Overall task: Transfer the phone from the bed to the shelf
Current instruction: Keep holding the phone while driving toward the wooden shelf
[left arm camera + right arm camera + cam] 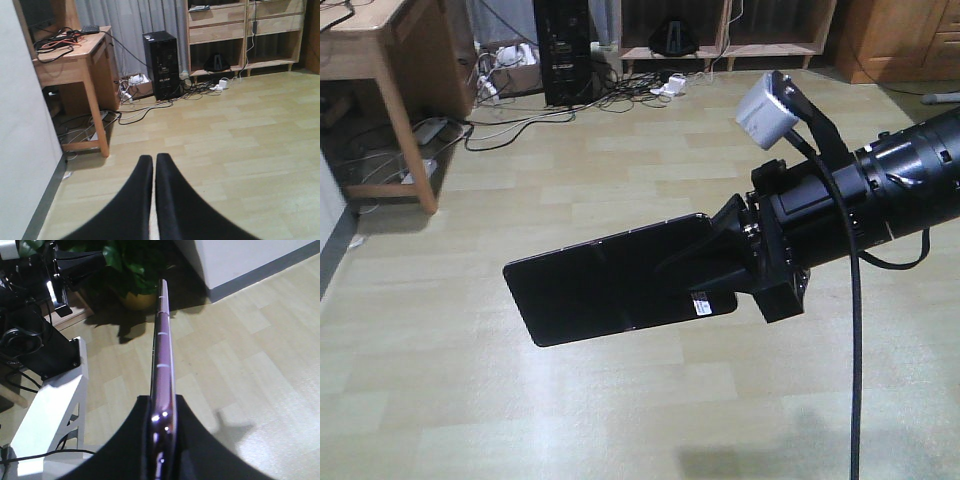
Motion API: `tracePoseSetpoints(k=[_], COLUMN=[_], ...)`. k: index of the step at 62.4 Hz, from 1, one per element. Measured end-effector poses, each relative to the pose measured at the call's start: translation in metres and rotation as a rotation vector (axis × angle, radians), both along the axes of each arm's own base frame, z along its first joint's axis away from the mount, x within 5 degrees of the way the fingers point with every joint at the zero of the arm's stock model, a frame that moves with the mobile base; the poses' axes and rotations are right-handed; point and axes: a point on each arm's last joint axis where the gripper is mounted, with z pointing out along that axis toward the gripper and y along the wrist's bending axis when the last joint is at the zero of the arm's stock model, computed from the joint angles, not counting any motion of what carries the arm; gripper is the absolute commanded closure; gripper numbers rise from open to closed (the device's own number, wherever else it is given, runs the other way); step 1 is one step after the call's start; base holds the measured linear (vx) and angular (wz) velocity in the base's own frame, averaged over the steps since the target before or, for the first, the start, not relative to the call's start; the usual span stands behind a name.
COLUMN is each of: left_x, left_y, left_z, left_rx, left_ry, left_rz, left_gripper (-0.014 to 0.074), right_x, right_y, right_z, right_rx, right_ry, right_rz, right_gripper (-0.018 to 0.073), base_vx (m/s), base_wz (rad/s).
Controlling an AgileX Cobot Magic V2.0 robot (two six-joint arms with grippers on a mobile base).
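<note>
1. Right gripper (712, 262) clamps the flat black glossy phone (605, 292) at one end, leaving most of it free to slide in.
2. Phone: mid-air, well short of the light-wood shelf (720, 50).
3. Left gripper (154, 172) looks closed and empty; idle.

Phone (610, 290): glossy black face, white barcode sticker (701, 305), pinkish-purple metallic edge. Right gripper (705, 255), left gripper (154, 165), computer tower (161, 65): black. Floor (620, 420): pale beige plank pattern; shelf (220, 32): light natural wood grain; desk (75, 70): orange-brown; curtain (130, 20): grey; plant (120, 255): green, yellow pot (137, 301); wall (240, 255): white, grey skirting.
</note>
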Motion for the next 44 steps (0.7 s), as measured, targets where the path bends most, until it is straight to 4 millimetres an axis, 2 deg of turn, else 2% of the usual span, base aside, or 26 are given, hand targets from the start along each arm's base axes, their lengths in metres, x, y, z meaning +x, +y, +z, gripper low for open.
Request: tracePoseSetpoints(k=[44], left_x=[0.0000], left_y=[0.0000], left_z=[0.0000], left_rx=[0.000], left_ry=[0.000], left_rz=[0.000], left_gripper=[0.0595], right_x=[0.0000], right_y=[0.0000], right_z=[0.0000], right_rx=[0.000], right_ry=[0.000], right_rz=[0.000], right_gripper=[0.0561], base_vx=[0.36], base_wz=[-0.20])
